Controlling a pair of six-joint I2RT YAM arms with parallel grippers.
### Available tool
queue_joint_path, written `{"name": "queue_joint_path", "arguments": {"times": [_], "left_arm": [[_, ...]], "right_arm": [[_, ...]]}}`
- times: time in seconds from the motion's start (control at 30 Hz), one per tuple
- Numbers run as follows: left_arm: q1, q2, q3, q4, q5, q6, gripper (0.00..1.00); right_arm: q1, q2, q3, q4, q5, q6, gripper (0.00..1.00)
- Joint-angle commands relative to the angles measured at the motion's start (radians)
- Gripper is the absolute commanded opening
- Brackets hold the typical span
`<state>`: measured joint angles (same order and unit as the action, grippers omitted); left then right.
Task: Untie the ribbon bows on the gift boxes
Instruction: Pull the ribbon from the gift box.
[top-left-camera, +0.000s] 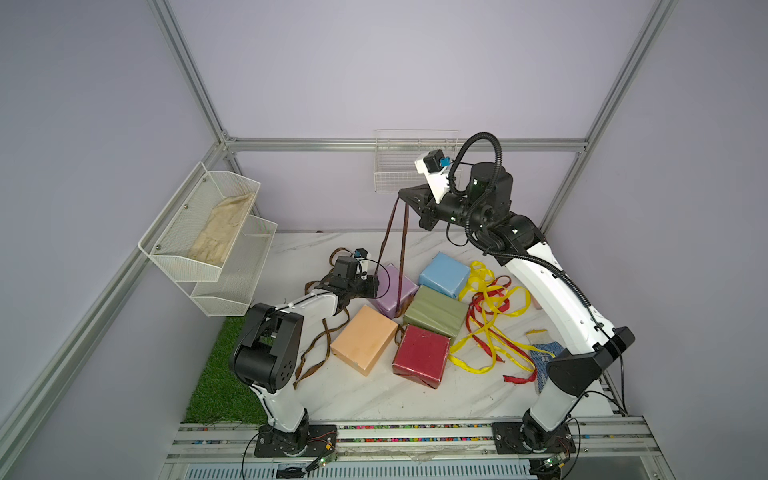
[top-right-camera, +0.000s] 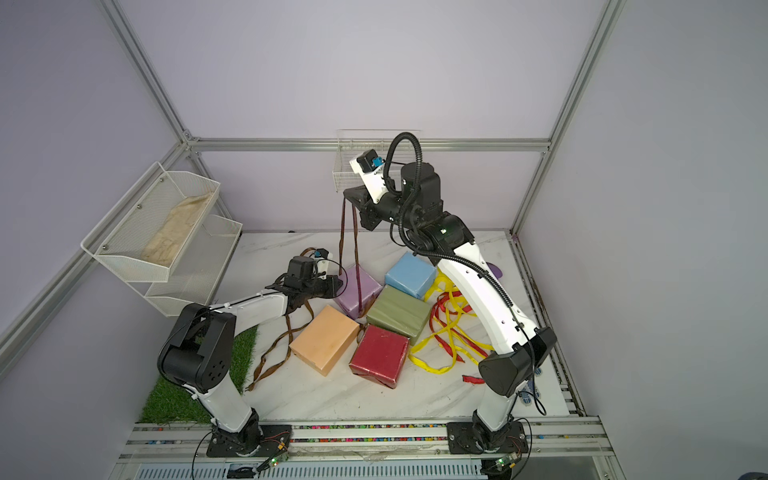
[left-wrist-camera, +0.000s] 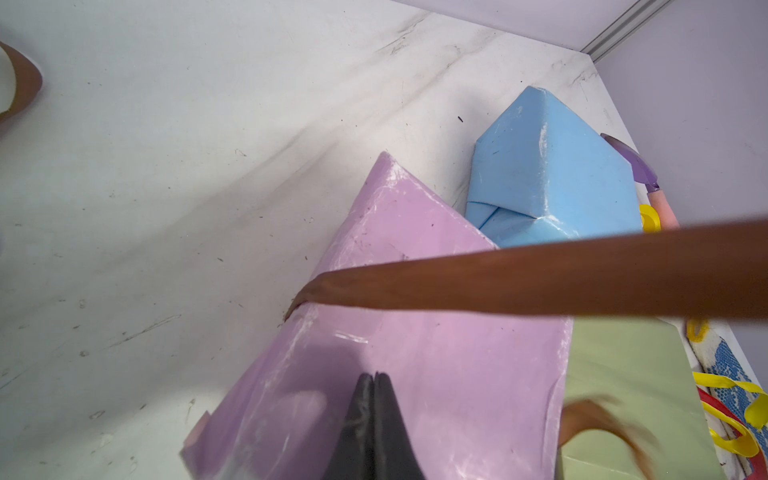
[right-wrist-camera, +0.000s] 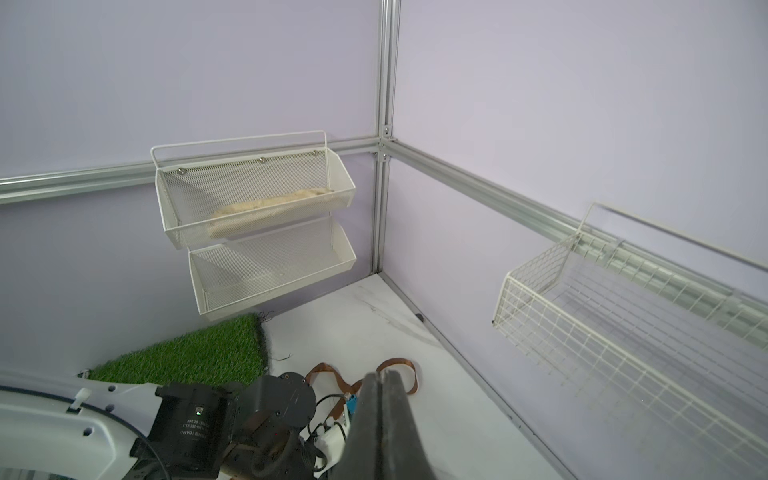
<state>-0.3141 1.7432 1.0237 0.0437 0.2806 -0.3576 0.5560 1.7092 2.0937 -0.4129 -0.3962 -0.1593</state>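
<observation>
My right gripper (top-left-camera: 401, 194) is raised high and shut on a brown ribbon (top-left-camera: 402, 249). Its two strands hang taut down to the lilac gift box (top-left-camera: 392, 293). The same ribbon (left-wrist-camera: 540, 278) crosses the lilac box (left-wrist-camera: 436, 365) in the left wrist view. My left gripper (left-wrist-camera: 375, 374) is shut with nothing in it, its tips down on the lilac box's top. The light blue (top-left-camera: 444, 274), olive green (top-left-camera: 434, 311), dark red (top-left-camera: 420, 355) and peach-orange (top-left-camera: 365, 338) boxes lie bare around it. Another brown ribbon (top-left-camera: 316, 345) lies loose under the left arm.
Loose yellow ribbons (top-left-camera: 490, 332) and a red ribbon (top-left-camera: 478, 307) are tangled right of the boxes, beside a blue-dotted glove (top-left-camera: 544, 357). White mesh baskets (top-left-camera: 199, 232) hang on the left wall, a wire basket (top-left-camera: 395, 174) on the back wall. A grass mat (top-left-camera: 216, 386) lies front left.
</observation>
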Motion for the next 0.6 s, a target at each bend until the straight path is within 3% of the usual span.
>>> {"name": "queue_joint_path", "arguments": {"times": [0.0, 0.23, 0.57], "left_arm": [[0.006, 0.019, -0.010, 0.003, -0.008, -0.008, 0.02], [0.005, 0.028, -0.005, 0.003, -0.010, -0.009, 0.01], [0.006, 0.042, -0.002, 0.007, -0.017, -0.009, 0.02]], "right_arm": [[-0.005, -0.087, 0.004, 0.091, 0.028, -0.048, 0.00], [-0.005, -0.200, -0.007, 0.125, 0.074, -0.099, 0.00], [-0.005, -0.230, 0.117, 0.094, 0.144, -0.201, 0.00]]}}
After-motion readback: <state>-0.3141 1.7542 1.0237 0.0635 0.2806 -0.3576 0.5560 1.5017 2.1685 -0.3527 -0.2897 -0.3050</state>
